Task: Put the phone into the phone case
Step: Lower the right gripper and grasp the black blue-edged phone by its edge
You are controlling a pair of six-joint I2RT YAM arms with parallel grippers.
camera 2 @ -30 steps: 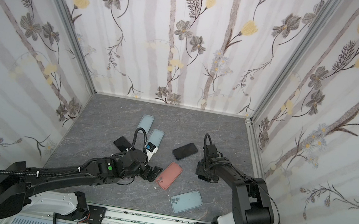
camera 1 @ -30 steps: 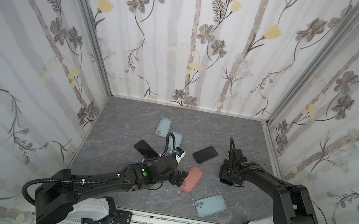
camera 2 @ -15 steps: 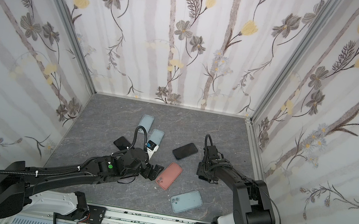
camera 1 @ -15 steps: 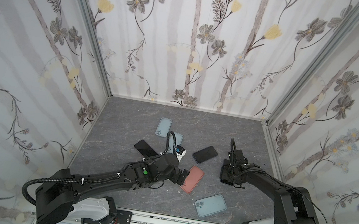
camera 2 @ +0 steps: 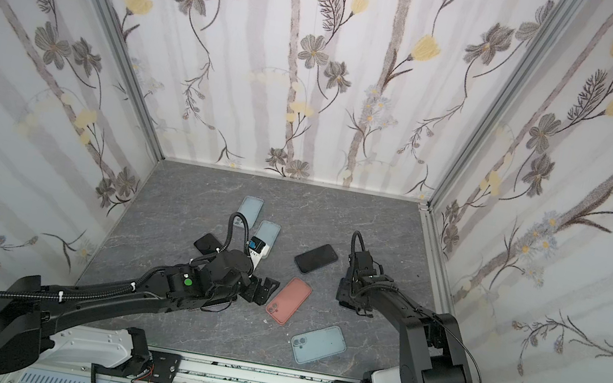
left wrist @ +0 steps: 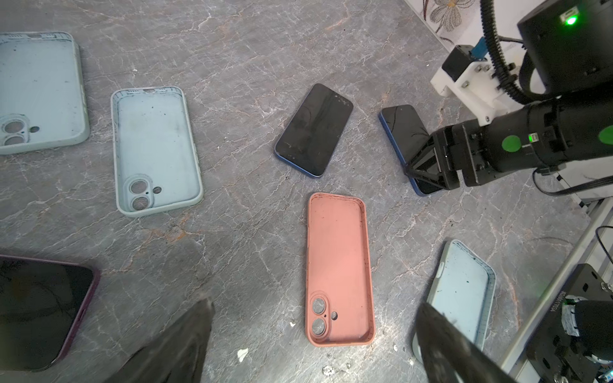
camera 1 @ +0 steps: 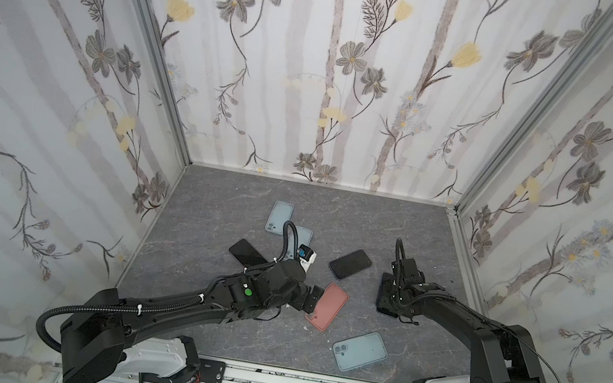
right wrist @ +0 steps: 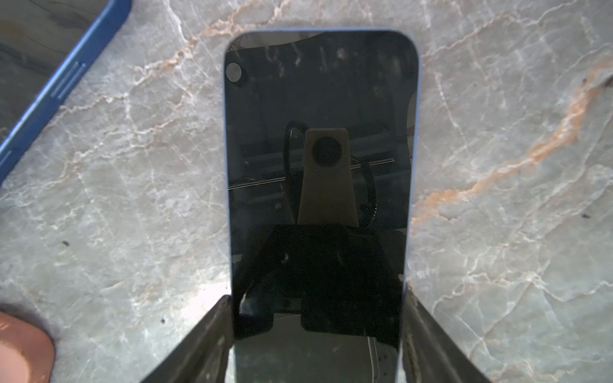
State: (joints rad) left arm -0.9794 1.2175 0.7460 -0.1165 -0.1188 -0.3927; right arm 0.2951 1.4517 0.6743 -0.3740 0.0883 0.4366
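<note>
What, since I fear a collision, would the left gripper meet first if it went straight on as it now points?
Most likely the pink phone case, lying just ahead of the open left gripper; how far above it is unclear.

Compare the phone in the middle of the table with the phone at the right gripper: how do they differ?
The middle phone lies free, with nothing touching it; the right-hand phone sits between the right gripper's fingers, which meet its long edges. The middle phone lies close to the pink case; the right-hand phone lies farther from it. Both lie flat, screen up, dark, blue-edged and uncased.
</note>
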